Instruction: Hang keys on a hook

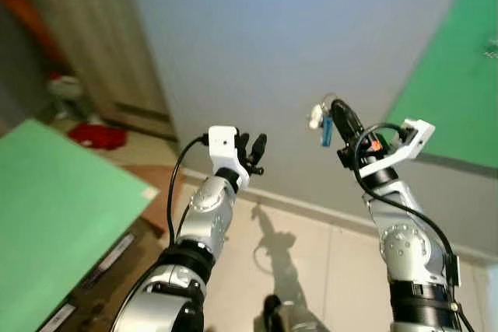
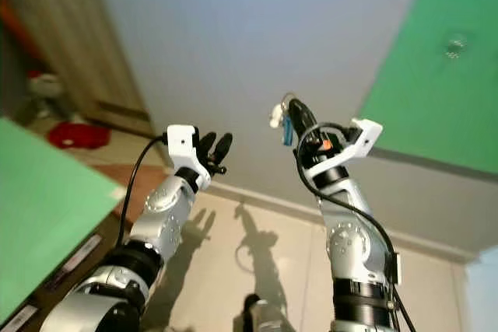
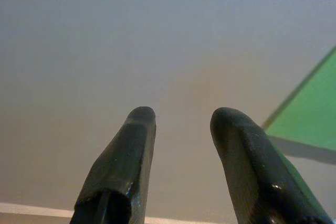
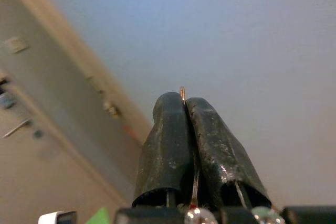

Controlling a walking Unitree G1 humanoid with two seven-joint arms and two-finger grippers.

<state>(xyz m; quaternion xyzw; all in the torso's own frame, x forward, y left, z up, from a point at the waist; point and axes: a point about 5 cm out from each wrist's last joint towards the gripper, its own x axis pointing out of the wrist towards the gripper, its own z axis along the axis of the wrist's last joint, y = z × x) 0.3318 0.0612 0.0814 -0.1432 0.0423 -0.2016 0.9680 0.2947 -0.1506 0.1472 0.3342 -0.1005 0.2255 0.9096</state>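
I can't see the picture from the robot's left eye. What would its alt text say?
The robot's right tool, raised before a grey-blue wall, is shut on a set of keys with a blue tag that dangles at its tip. The left tool is raised beside it, open and holding nothing. Green panels stand at both sides.

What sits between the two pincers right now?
Nothing: bare grey wall shows between the open left pincer and the right pincer, shut on the keys, in the left eye view.
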